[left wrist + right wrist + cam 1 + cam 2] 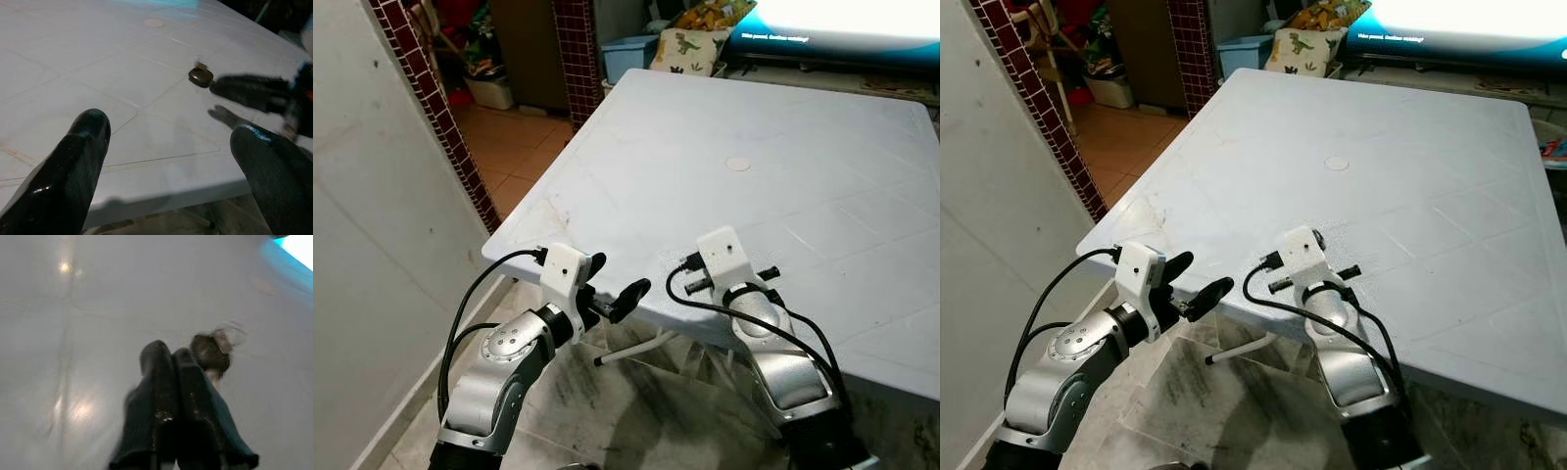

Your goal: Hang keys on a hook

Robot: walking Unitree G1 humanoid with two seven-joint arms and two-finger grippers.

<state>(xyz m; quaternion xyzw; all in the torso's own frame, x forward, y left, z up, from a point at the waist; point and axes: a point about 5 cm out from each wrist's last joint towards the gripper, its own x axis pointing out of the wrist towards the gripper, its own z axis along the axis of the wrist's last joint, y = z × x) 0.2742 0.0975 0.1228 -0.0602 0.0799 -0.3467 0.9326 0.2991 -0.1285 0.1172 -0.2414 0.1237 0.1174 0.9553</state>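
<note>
A small dark key [211, 352] with a blurred ring sits at the tips of my right gripper [168, 357], whose black fingers are pressed together beside it. The left wrist view shows the same key [200, 76] lying on the white table [122, 58], with the right gripper [215, 85] behind it casting a shadow. From the head, the right wrist's white camera housing [724, 255] covers those fingers over the table's near edge. My left gripper [619, 279] is open at the table's near left edge, with nothing between its fingers [83, 147].
The white plastic table [754, 117] fills the middle, with a round plug [738, 164] at its centre. A pale wall [372, 245] and a tiled red pillar [435, 108] stand close on the left. A blue bin [626, 54], a dinosaur cushion [687, 49] and a lit screen [842, 24] lie beyond.
</note>
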